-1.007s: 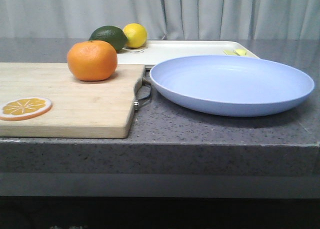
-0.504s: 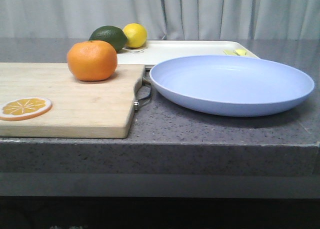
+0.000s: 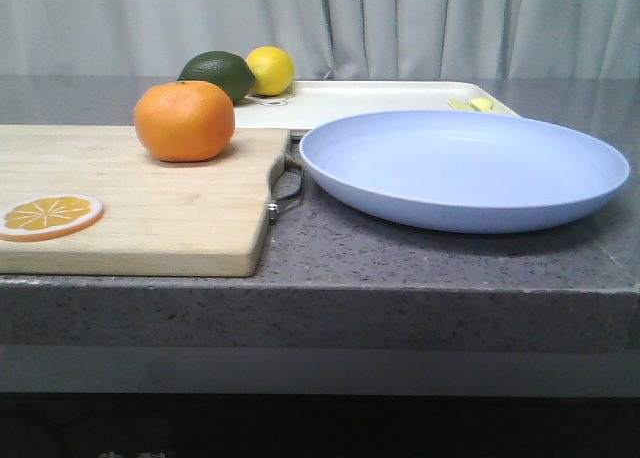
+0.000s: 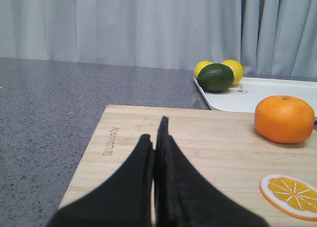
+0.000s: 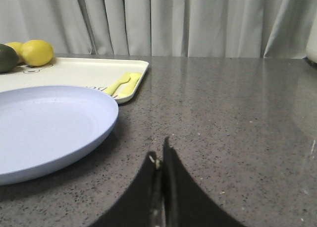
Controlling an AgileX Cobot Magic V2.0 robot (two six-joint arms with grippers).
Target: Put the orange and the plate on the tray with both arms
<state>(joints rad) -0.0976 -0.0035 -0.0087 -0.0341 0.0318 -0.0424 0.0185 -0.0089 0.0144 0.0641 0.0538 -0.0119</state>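
Note:
The orange [image 3: 185, 120] [image 4: 284, 119] sits on the far part of a wooden cutting board [image 3: 140, 203]. To its right the pale lavender-blue plate [image 3: 463, 168] [image 5: 44, 128] rests on the grey counter. Behind both lies the off-white tray [image 3: 370, 100] [image 5: 84, 71]. My left gripper [image 4: 154, 133] is shut and empty, low over the board, short of the orange. My right gripper [image 5: 159, 155] is shut and empty over bare counter beside the plate. Neither gripper shows in the front view.
A dark green avocado [image 3: 220, 75] and a yellow lemon [image 3: 270, 70] sit on the tray's far left corner, with pale yellow cutlery [image 5: 123, 83] on its right side. An orange slice [image 3: 50, 216] lies on the board's near left. A grey curtain hangs behind.

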